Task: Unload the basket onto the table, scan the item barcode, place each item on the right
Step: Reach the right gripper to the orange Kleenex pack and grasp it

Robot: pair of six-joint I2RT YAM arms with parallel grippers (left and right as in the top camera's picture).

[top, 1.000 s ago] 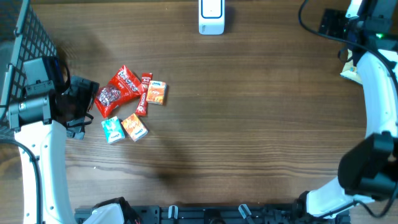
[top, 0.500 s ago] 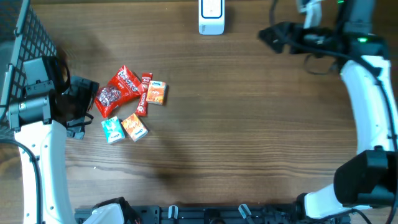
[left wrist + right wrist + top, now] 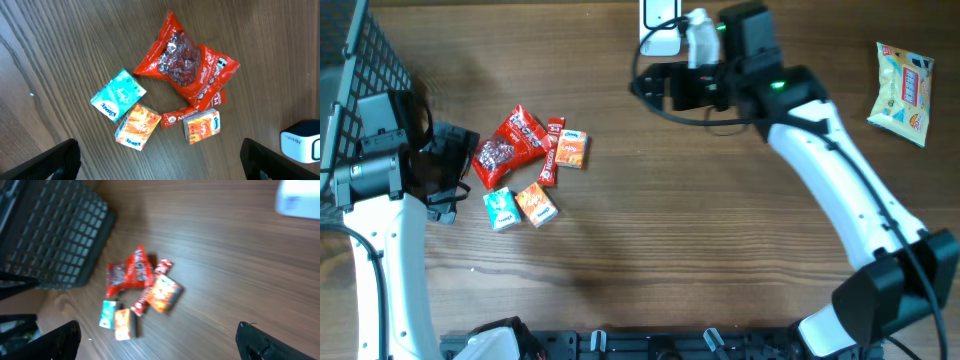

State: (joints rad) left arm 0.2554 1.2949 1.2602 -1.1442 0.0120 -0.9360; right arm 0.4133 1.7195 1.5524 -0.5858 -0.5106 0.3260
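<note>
Overhead first: one item is already set aside, as I read it. Nothing is lifted, and the rest of the job is ahead: pick, carry, show the code. My left tool point(image 3: 460, 168) is spread wide and empty, with the pile of snacks point(image 3: 530, 170) lying on the table point(image 3: 720, 250) just in front of its tips. The red bag point(image 3: 512, 143) is the nearest piece to it. My right tool point(image 3: 655, 88) is out over the table, jaws apart and holding nothing. The white scanner point(image 3: 657, 42) sits close behind it, crossed by that arm's cable. A yellow bag point(image 3: 903, 90) lies well off on that arm's far side. Left wrist view now: the open fingers point(image 3: 52, 160) frame the pile, red bag on top, a teal box point(image 3: 118, 95) and two orange boxes point(image 3: 137, 127) closer to me, and a thin red stick point(image 3: 180, 116) tucked partly under the bag. I can't find a barcode on any upturned face, so I can't say which side needs showing. The scanner is cut off at the frame edge. Right wrist view: smeared with blur, but I make out the pile far ahead between the spread fingers, beside a dark mesh basket point(image 3: 60, 230). The labels are unreadable.
</note>
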